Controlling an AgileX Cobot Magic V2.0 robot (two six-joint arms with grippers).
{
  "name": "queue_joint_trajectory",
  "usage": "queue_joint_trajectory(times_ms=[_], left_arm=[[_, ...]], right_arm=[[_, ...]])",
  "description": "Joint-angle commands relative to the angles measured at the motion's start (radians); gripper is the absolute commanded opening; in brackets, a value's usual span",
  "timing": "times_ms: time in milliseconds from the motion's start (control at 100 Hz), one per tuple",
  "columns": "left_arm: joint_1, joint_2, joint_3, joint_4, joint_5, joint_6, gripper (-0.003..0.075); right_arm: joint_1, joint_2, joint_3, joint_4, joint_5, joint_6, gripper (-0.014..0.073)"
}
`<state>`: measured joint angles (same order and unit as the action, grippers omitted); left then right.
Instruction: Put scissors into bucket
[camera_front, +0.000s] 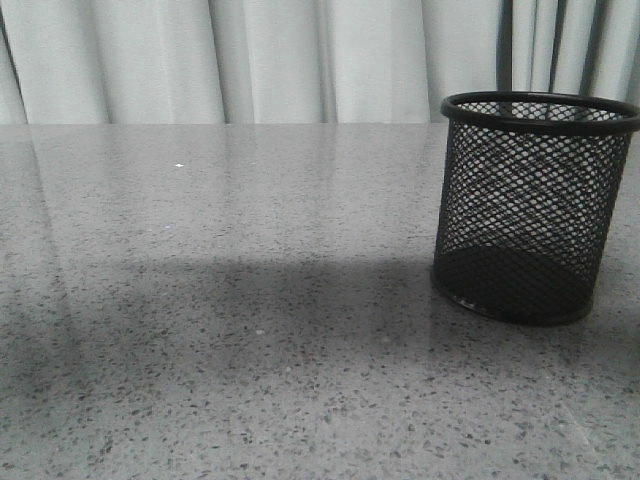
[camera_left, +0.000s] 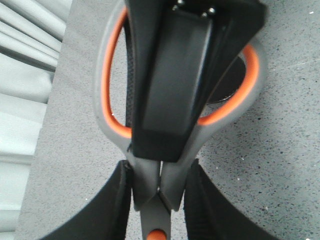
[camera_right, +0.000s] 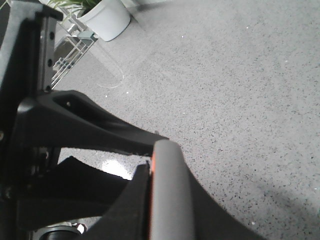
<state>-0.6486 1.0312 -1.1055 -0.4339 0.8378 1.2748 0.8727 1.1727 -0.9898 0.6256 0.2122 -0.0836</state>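
Scissors (camera_left: 148, 187) fill my left wrist view, handles away from me, and my left gripper (camera_left: 159, 175) is clamped on the grey shank just below the orange-lined loops, one pad on each side. Across those loops lies a black finger of my right gripper (camera_right: 167, 170), and in its own view a grey handle sits between its fingers; whether they press on it I cannot tell. That is my worry: if both hands pull at once the scissors may twist or slip, and a loose grip could drop them onto the table (camera_front: 250, 300). They are taller than the mesh bucket (camera_front: 535, 210), so a tilted entry could catch the rim and tip it. That bucket stands upright on the right of the table with nothing in it; the front view shows no scissors
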Motion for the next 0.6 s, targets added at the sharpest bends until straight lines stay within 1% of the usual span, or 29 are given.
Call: queue_joint_trajectory(times_ms=[0, 40, 50, 60, 90, 110, 140, 160, 180, 190, 250, 350, 420, 490, 540, 560, 590], left_arm=[[-0.006, -0.039, -0.035, -0.103, -0.085, -0.016, 0.0015], [-0.006, -0.049, -0.035, -0.103, -0.094, -0.016, 0.0060], [-0.006, -0.056, -0.035, -0.103, -0.097, -0.016, 0.0097], [-0.006, -0.056, -0.035, -0.103, -0.099, -0.016, 0.0097], [-0.006, -0.070, -0.035, -0.103, -0.104, -0.016, 0.0168], [-0.006, -0.076, -0.035, -0.105, -0.109, -0.016, 0.0200], [-0.006, -0.093, -0.035, -0.105, -0.114, -0.016, 0.0276], [-0.006, -0.103, -0.035, -0.105, -0.121, -0.016, 0.0317], [-0.006, -0.111, -0.035, -0.105, -0.124, -0.016, 0.0342], [-0.006, -0.123, -0.035, -0.105, -0.126, -0.016, 0.0372], [-0.006, -0.160, -0.035, -0.107, -0.129, -0.016, 0.0412], [-0.006, -0.229, -0.035, -0.107, -0.127, -0.016, 0.0382], [-0.006, -0.283, -0.035, -0.107, -0.121, -0.032, 0.0326], [-0.006, -0.336, -0.035, -0.107, -0.117, -0.081, 0.0232], [-0.006, -0.377, -0.035, -0.107, -0.110, -0.124, 0.0136], [-0.006, -0.387, -0.035, -0.107, -0.107, -0.142, 0.0110], [-0.006, -0.410, -0.035, -0.103, -0.104, -0.165, 0.0045]], right_arm=[[-0.001, -0.009, -0.032, -0.017, -0.070, -0.026, -0.0066], [-0.001, -0.009, -0.034, -0.019, -0.068, -0.026, -0.0066], [-0.001, -0.009, -0.034, -0.022, -0.068, -0.026, -0.0066], [-0.001, -0.009, -0.034, -0.022, -0.068, -0.026, -0.0066], [-0.001, -0.009, -0.034, -0.024, -0.068, -0.026, -0.0066], [-0.001, -0.009, -0.034, -0.024, -0.067, -0.026, -0.0064], [-0.001, -0.009, -0.034, -0.024, -0.066, -0.026, -0.0064], [-0.001, -0.009, -0.034, -0.024, -0.064, -0.026, -0.0064], [-0.001, -0.009, -0.034, -0.024, -0.064, -0.026, -0.0064], [-0.001, -0.009, -0.034, -0.024, -0.064, -0.026, -0.0064], [-0.003, -0.009, -0.043, -0.026, -0.057, -0.026, -0.0064], [-0.033, -0.009, -0.088, -0.049, 0.018, -0.026, -0.0064], [-0.071, -0.009, -0.143, -0.079, 0.128, -0.026, -0.0064], [-0.120, -0.009, -0.214, -0.110, 0.269, -0.026, -0.0064], [-0.155, -0.009, -0.269, -0.126, 0.375, -0.026, -0.0064], [-0.170, -0.009, -0.292, -0.129, 0.417, -0.026, -0.0064], [-0.188, -0.009, -0.331, -0.138, 0.469, -0.026, -0.0064]])
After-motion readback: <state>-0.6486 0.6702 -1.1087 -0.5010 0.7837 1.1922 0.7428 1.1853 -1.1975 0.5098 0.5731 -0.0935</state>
